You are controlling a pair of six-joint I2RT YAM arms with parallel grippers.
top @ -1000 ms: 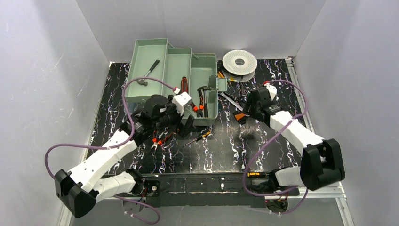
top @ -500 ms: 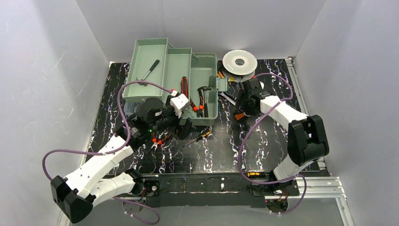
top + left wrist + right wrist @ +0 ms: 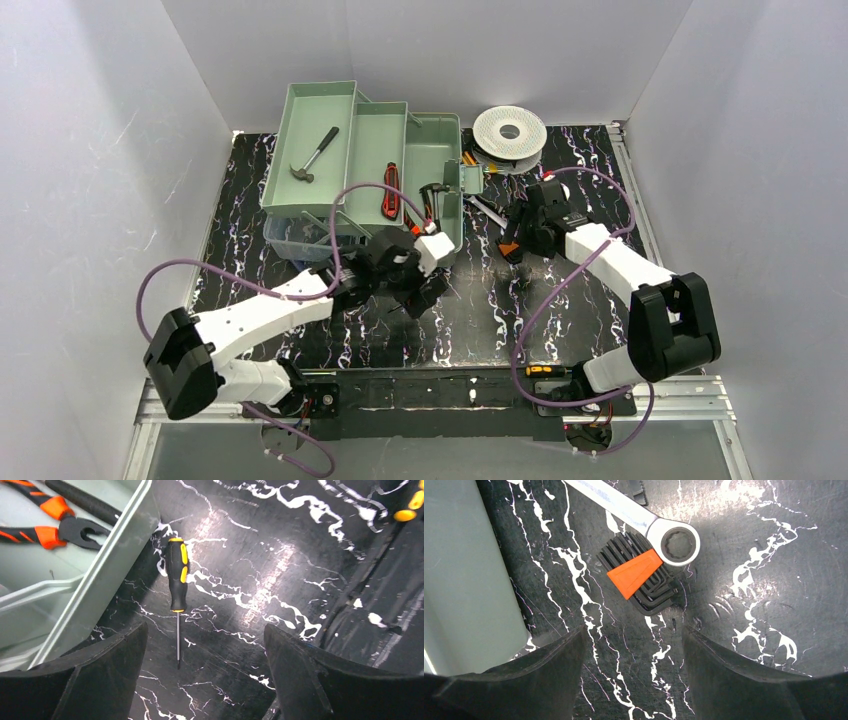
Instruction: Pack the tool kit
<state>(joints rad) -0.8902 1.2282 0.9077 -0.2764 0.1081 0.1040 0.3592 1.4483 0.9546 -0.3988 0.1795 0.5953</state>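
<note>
The open tool kit (image 3: 300,200) stands at the back left with sage-green trays. A hammer (image 3: 315,153), a red knife (image 3: 391,190) and orange-handled pliers (image 3: 45,522) lie in it. My left gripper (image 3: 425,288) is open and empty, low over the table by the box's front right corner. A black-and-yellow screwdriver (image 3: 177,575) lies just ahead of its jaws (image 3: 205,665), next to the box wall (image 3: 115,555). My right gripper (image 3: 517,243) is open and empty (image 3: 634,675) above a hex key set with an orange holder (image 3: 639,575) and a ring wrench (image 3: 679,542).
A white perforated spool (image 3: 509,130) sits at the back right. A few small tools lie between the spool and the box. A screwdriver (image 3: 545,370) rests on the base rail near the right arm's base.
My left arm has swung right, from the front of the box to the screwdriver by its corner. My right gripper moved left toward the box, then settled over the hex keys.
</note>
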